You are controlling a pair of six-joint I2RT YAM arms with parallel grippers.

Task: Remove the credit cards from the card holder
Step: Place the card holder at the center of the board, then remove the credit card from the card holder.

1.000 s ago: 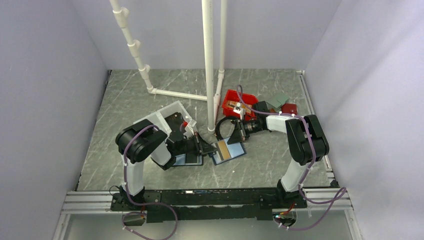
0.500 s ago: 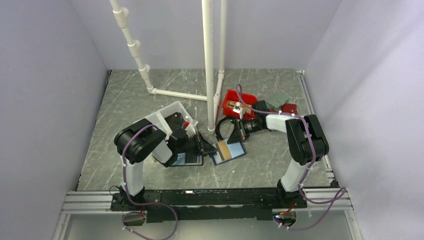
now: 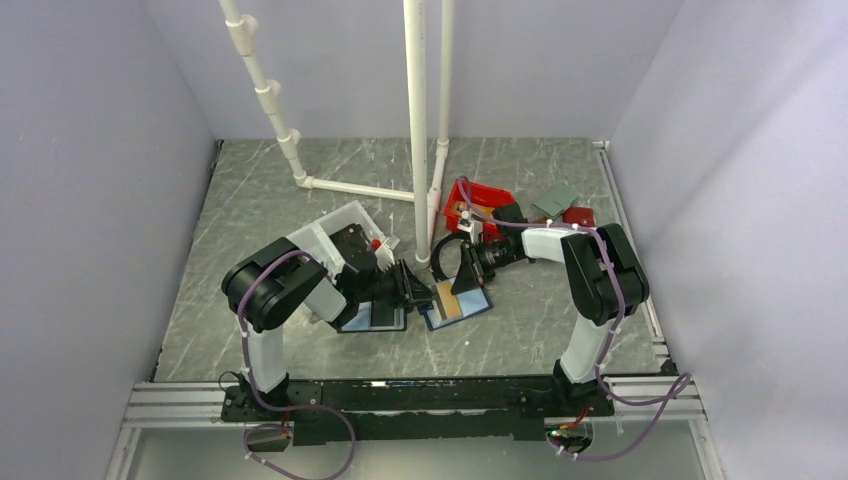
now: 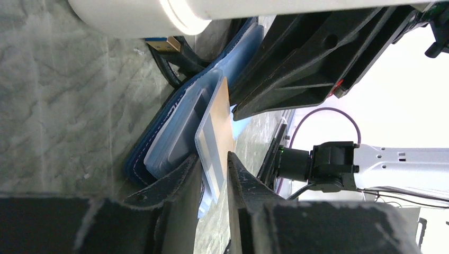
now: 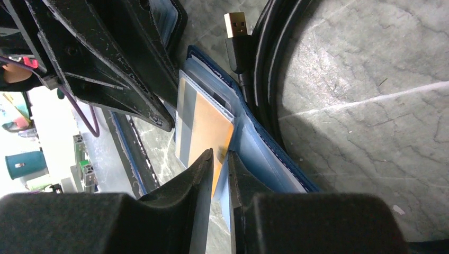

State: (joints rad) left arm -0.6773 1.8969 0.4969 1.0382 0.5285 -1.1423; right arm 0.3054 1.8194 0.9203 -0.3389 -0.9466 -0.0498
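Observation:
The navy card holder [image 3: 458,301] lies open on the table, its light-blue inside up, between both grippers. A gold-orange credit card [image 3: 452,298] with a grey stripe sticks out of its pocket. In the left wrist view the card [image 4: 218,121] stands on edge in the holder [image 4: 159,137], its near end between the slightly parted jaws of my left gripper [image 4: 214,161]. From the other side my right gripper [image 5: 221,156] stands narrowly open at the card's [image 5: 209,129] corner and the holder's light-blue flap [image 5: 275,153]. Any further cards are hidden.
A black-edged folio [image 3: 378,318] lies left of the holder, under my left arm. A coiled black cable [image 5: 270,63] with a USB plug [image 5: 235,26] lies against the holder. A white PVC pipe [image 3: 418,130], a white bin [image 3: 335,228] and a red bin [image 3: 482,200] stand behind.
Both grippers were shut a second ago and their jaws have since parted a little. The left gripper has barely moved; the holder and card have stayed put.

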